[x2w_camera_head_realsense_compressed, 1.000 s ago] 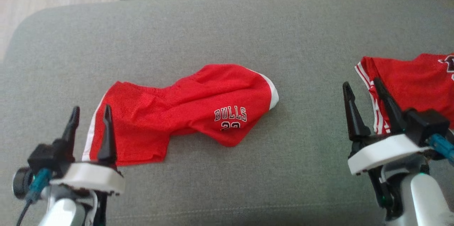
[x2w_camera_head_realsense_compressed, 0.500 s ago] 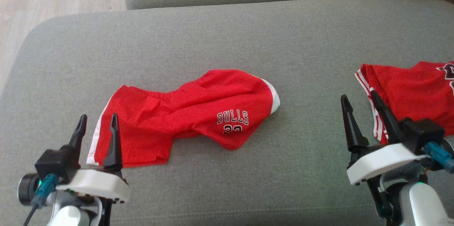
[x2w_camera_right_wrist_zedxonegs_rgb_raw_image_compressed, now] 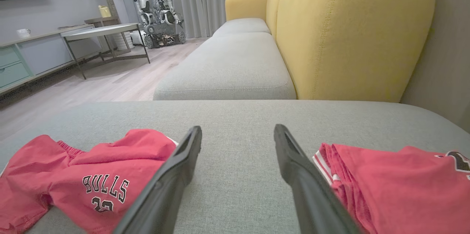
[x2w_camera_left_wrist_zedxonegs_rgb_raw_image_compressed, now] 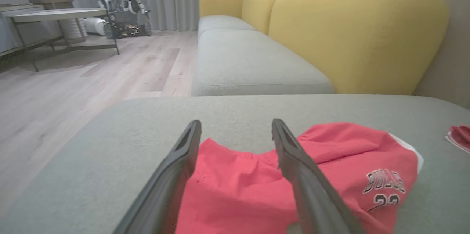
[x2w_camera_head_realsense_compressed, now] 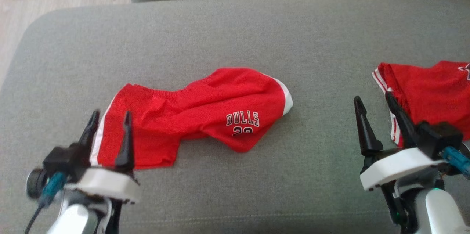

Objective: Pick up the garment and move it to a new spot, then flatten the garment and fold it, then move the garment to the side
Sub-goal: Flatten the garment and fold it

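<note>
The red shorts (x2w_camera_head_realsense_compressed: 198,116) lie crumpled on the sofa cushion (x2w_camera_head_realsense_compressed: 220,35), long axis left to right. My left hand (x2w_camera_head_realsense_compressed: 110,116), released, is at their left end, perhaps just above. My right hand (x2w_camera_head_realsense_compressed: 372,98), also released, is well apart.

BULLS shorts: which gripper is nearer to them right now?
Left. The left gripper, open, hangs at the shorts' white-striped left end, overlapping the fabric in the head view. The right gripper, open, is well off to their right, beside the other garment.
</note>
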Tool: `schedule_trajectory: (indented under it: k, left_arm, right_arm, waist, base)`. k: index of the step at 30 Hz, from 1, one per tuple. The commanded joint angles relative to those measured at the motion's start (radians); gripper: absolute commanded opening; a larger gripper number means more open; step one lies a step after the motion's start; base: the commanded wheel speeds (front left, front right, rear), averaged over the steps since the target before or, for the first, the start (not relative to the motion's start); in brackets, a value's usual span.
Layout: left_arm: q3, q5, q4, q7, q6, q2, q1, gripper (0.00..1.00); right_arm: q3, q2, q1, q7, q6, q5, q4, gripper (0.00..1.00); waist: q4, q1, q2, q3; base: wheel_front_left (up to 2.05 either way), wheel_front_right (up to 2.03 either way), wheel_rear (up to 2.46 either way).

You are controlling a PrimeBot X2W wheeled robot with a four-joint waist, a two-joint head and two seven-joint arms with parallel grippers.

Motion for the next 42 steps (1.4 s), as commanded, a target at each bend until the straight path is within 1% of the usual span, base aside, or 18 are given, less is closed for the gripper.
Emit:
schedule_trajectory:
  k: [1,5,9,10,12,13,16,18,22,25,28,29,30,32,35,39,42]
  left_arm:
    - [0.026,0.007,-0.041,0.01,-0.018,0.024,-0.111,1.0]
    - [-0.006,0.007,0.001,0.019,-0.088,0.006,-0.255,1.0]
    - [-0.053,0.001,0.099,0.047,-0.164,-0.039,-0.424,1.0]
    - [-0.074,-0.012,0.176,0.065,-0.202,-0.073,-0.502,1.0]
    - [-0.095,-0.028,0.268,0.087,-0.239,-0.105,-0.571,1.0]
    - [-0.095,-0.028,0.268,0.087,-0.239,-0.105,-0.571,1.0]
    - [-0.128,-0.059,0.43,0.15,-0.299,-0.147,-0.651,1.0]
    - [-0.139,-0.086,0.532,0.197,-0.33,-0.173,-0.689,1.0]
    - [-0.154,-0.122,0.707,0.282,-0.37,-0.205,-0.751,1.0]
    - [-0.164,-0.123,0.813,0.315,-0.376,-0.213,-0.792,1.0]
    - [-0.169,-0.12,0.892,0.317,-0.38,-0.222,-0.826,1.0]
    - [-0.172,-0.118,0.909,0.308,-0.383,-0.225,-0.835,0.32]
    - [-0.175,-0.112,0.921,0.292,-0.385,-0.226,-0.844,0.0]
    - [-0.182,-0.095,0.933,0.243,-0.385,-0.227,-0.861,0.0]
    - [-0.194,-0.059,0.919,0.144,-0.372,-0.229,-0.89,0.0]
    - [-0.203,-0.009,0.852,0.015,-0.329,-0.226,-0.913,0.0]
    - [-0.201,0.019,0.747,-0.029,-0.289,-0.216,-0.889,0.0]
  right_arm:
    - [0.023,-0.004,-0.03,0.002,-0.001,0.007,-0.046,1.0]
    - [0.034,-0.004,-0.056,0.003,-0.001,0.008,-0.054,1.0]
    - [0.034,-0.004,-0.077,0.002,-0.001,0.011,-0.056,1.0]
    - [0.039,-0.004,-0.088,0.0,-0.001,0.013,-0.053,1.0]
    - [0.048,-0.004,-0.1,-0.005,-0.001,0.017,-0.05,1.0]
    - [0.048,-0.004,-0.1,-0.005,-0.001,0.017,-0.05,1.0]
    - [0.057,-0.004,-0.115,-0.013,-0.001,0.022,-0.041,1.0]
    - [0.059,-0.004,-0.122,-0.019,-0.001,0.026,-0.034,1.0]
    - [0.055,-0.004,-0.126,-0.031,-0.001,0.035,-0.02,1.0]
    - [0.057,-0.004,-0.132,-0.038,-0.001,0.039,-0.011,1.0]
    - [0.06,-0.004,-0.14,-0.045,-0.001,0.044,-0.001,1.0]
    - [0.061,-0.004,-0.141,-0.047,-0.001,0.047,0.001,1.0]
    - [0.062,-0.004,-0.143,-0.049,-0.001,0.048,0.004,1.0]
    - [0.061,-0.004,-0.144,-0.053,-0.001,0.051,0.008,1.0]
    - [0.053,-0.004,-0.141,-0.056,-0.001,0.053,0.014,1.0]
    - [0.039,-0.004,-0.132,-0.054,-0.001,0.056,0.019,1.0]
    - [0.031,-0.004,-0.124,-0.05,-0.001,0.054,0.019,1.0]
  waist:
    - [0.002,0.0,0.0,0.023]
    - [-0.012,0.0,0.0,0.072]
    - [-0.034,0.0,0.0,0.126]
    - [-0.048,0.0,0.0,0.151]
    - [-0.067,0.0,0.0,0.175]
    - [-0.067,0.0,0.0,0.175]
    - [-0.097,0.0,0.0,0.203]
    - [-0.114,0.0,0.0,0.217]
    - [-0.135,0.0,0.0,0.243]
    - [-0.147,0.0,0.0,0.257]
    - [-0.154,0.0,0.0,0.262]
    - [-0.156,0.0,0.0,0.263]
    - [-0.158,0.0,0.0,0.264]
    - [-0.158,0.0,0.0,0.262]
    - [-0.153,0.0,0.0,0.255]
    - [-0.137,0.0,0.0,0.235]
    - [-0.121,0.0,0.0,0.215]
  base:
    - [0.0,0.0,0.0]
    - [0.0,0.0,0.0]
    - [0.0,0.0,0.0]
    - [0.0,0.0,0.0]
    - [0.0,0.0,0.0]
    - [0.0,0.0,0.0]
    - [0.0,0.0,0.0]
    - [0.0,0.0,0.0]
    - [0.0,0.0,0.0]
    - [0.0,0.0,0.0]
    - [0.0,0.0,0.0]
    - [0.0,0.0,0.0]
    - [0.0,0.0,0.0]
    - [0.0,0.0,0.0]
    - [0.0,0.0,0.0]
    - [0.0,0.0,0.0]
    - [0.0,0.0,0.0]
